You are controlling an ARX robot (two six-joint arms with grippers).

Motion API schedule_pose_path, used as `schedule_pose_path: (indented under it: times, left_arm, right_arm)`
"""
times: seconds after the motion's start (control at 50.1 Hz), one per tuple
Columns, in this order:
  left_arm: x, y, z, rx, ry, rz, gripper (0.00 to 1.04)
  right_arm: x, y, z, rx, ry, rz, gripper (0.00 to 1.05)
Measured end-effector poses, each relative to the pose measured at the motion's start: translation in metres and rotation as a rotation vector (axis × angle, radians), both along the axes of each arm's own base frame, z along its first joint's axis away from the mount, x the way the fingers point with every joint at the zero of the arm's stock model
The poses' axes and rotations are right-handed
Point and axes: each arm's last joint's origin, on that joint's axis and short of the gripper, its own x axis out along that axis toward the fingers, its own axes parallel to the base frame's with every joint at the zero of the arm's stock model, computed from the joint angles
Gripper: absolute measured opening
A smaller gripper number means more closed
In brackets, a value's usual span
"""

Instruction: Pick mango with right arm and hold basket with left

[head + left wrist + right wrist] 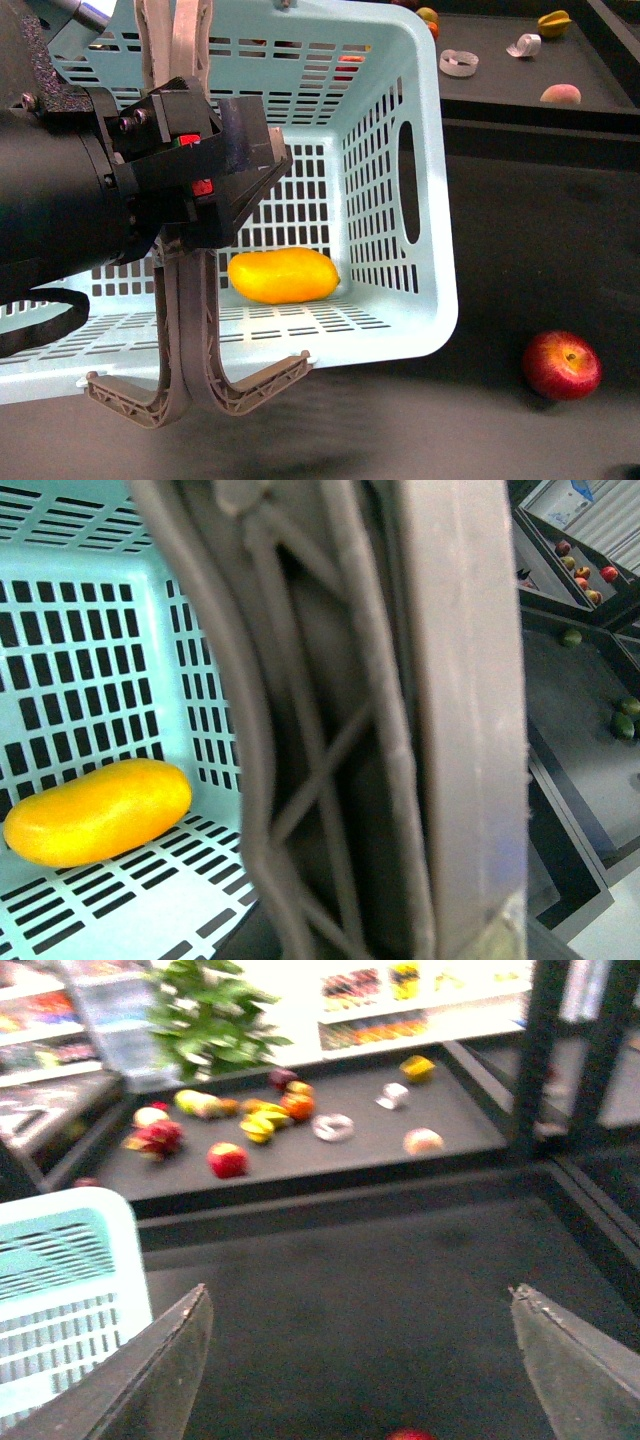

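The yellow-orange mango [283, 275] lies on the floor of the light blue basket [430, 200]. It also shows in the left wrist view [98, 812], inside the basket's slotted walls [60, 630]. My left gripper [205, 195] is shut on the basket's two grey-brown handles [185, 340], which stand together and fill the left wrist view [400, 730]. My right gripper [360, 1292] is open and empty over the dark table, outside the basket, whose corner [70, 1280] shows at one side. The right arm is out of the front view.
A red apple [561, 365] lies on the dark table right of the basket; its top edge [410, 1434] shows under my right gripper. A raised back tray [450, 1160] holds a star fruit [554, 22], a peach [560, 94], tape rolls [459, 63] and several fruits.
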Motion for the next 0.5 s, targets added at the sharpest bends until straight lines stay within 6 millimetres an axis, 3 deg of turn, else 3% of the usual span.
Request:
schedule_pose_path:
  times: [0.1, 0.379, 0.499]
  left_arm:
    - [0.0, 0.0, 0.0, 0.0, 0.0, 0.002, 0.17]
    - [0.0, 0.0, 0.0, 0.001, -0.001, 0.002, 0.17]
    - [0.0, 0.0, 0.0, 0.0, 0.0, 0.0, 0.17]
  right_arm:
    - [-0.005, -0.006, -0.005, -0.085, -0.089, 0.127, 0.7]
    - [-0.016, -0.019, -0.02, -0.145, -0.089, 0.13, 0.18]
    - [-0.019, -0.024, -0.022, -0.147, -0.096, 0.157, 0.01]
